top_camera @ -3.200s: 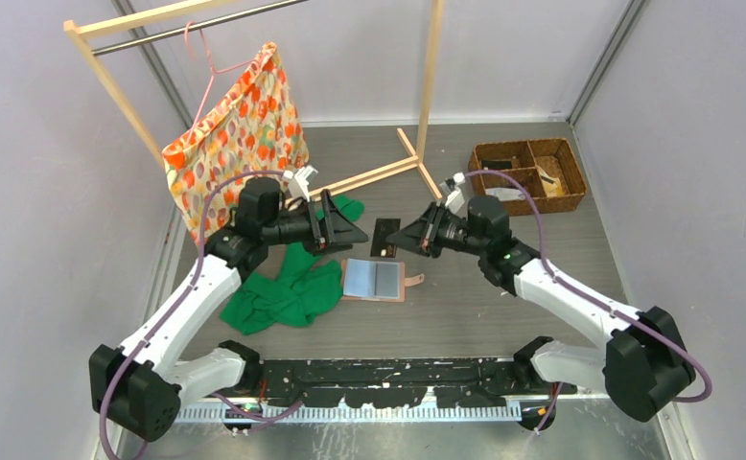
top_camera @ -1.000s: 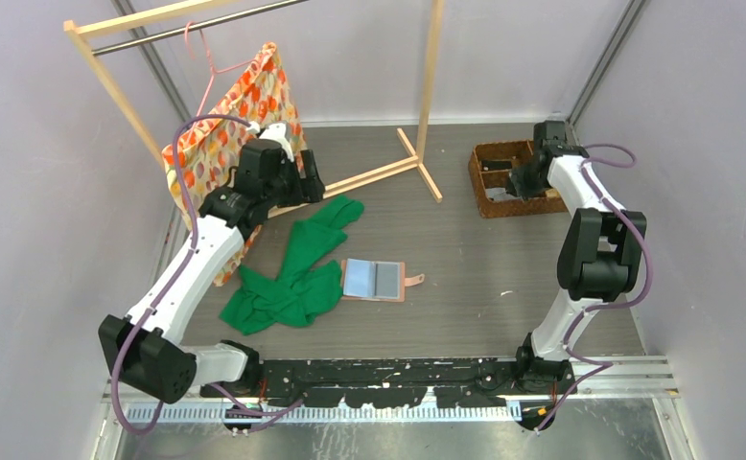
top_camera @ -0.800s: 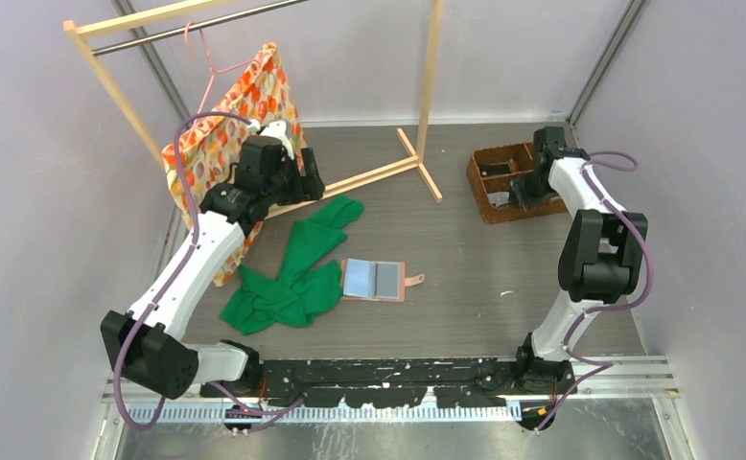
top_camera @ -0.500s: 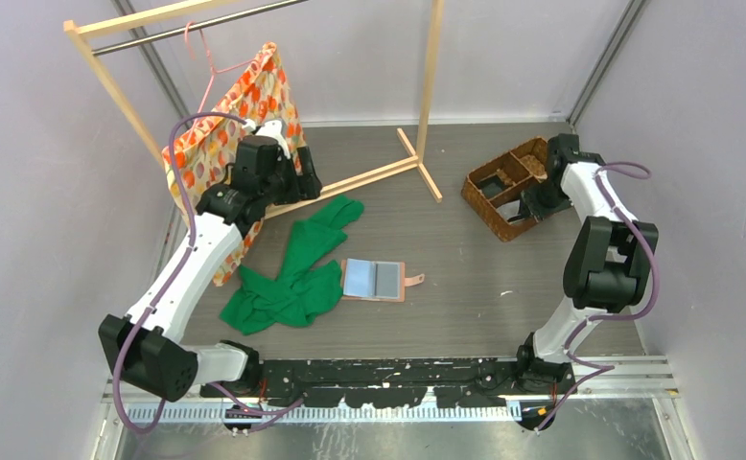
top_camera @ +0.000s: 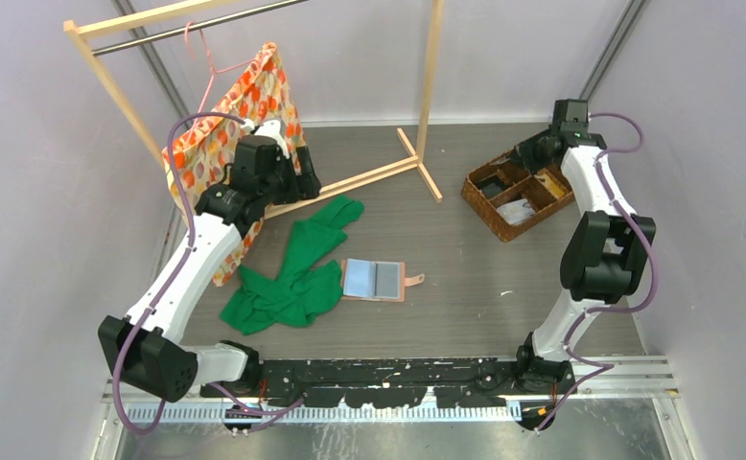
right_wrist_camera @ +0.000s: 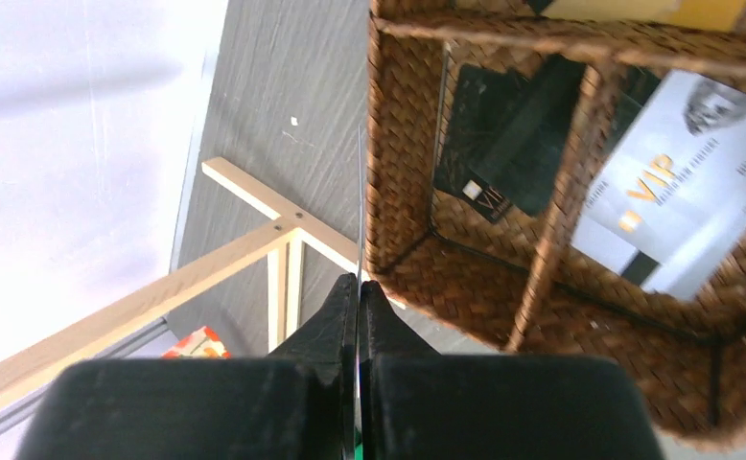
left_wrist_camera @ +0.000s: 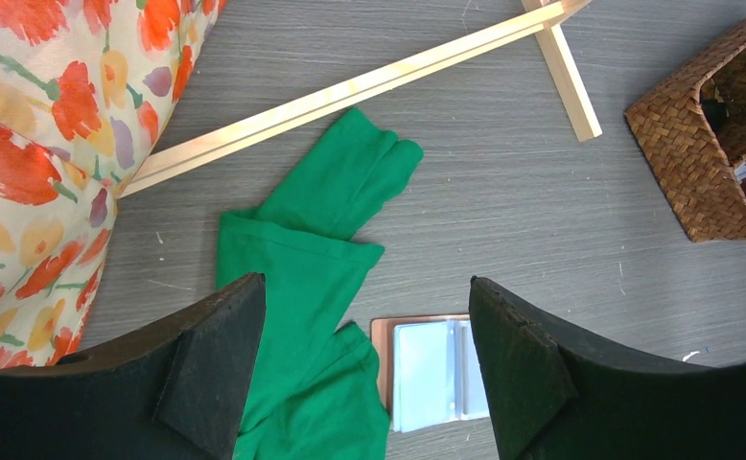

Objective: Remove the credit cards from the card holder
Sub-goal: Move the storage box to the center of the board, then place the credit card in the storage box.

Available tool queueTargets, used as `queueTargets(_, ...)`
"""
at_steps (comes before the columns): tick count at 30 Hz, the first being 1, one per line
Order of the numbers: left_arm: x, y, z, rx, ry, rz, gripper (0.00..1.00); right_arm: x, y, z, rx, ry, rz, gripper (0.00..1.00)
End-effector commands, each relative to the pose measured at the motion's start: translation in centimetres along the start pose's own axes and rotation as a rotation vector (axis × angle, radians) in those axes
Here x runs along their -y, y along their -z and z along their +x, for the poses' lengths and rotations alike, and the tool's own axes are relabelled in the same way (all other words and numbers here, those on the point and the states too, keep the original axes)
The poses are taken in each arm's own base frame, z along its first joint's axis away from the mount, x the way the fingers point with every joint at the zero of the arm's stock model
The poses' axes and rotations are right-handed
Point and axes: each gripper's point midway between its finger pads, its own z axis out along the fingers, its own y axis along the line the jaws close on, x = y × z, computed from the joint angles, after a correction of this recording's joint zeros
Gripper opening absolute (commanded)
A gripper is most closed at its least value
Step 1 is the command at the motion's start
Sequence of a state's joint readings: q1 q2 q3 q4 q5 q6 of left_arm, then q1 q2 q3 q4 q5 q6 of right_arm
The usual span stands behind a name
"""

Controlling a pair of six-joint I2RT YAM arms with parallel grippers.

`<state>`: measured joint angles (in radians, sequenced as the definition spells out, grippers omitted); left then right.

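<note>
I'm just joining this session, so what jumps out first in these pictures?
A bright orange floral garment hangs on the wooden rack at the back left, with a green cloth crumpled on the table near it. Beside the cloth the pink card holder lies open, and at the back right the right gripper, shut, hovers by a wicker basket holding cards.

Left arm reaches up and outward, left pincer (left_wrist_camera: 360, 305) jaws wide apart; right arm stretches far forward, right pincer (right_wrist_camera: 358, 289) pressed closed.
</note>
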<state>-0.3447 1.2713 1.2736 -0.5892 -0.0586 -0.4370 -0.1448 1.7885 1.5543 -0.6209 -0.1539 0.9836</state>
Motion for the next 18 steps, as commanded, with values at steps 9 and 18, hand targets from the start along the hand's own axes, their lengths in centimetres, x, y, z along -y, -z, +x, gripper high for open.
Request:
queueTargets(9, 0.7, 2.0, -1.6, 0.062, 0.008, 0.040, 0.79, 0.3, -7.3, 0.6, -0.039, 0.054, -0.036, 0.01)
queueTargets(18, 0.2, 3.0, -0.4, 0.055, 0.040, 0.038, 0.79, 2.3, -8.5, 1.4, -0.044, 0.075, 0.046, 0.10)
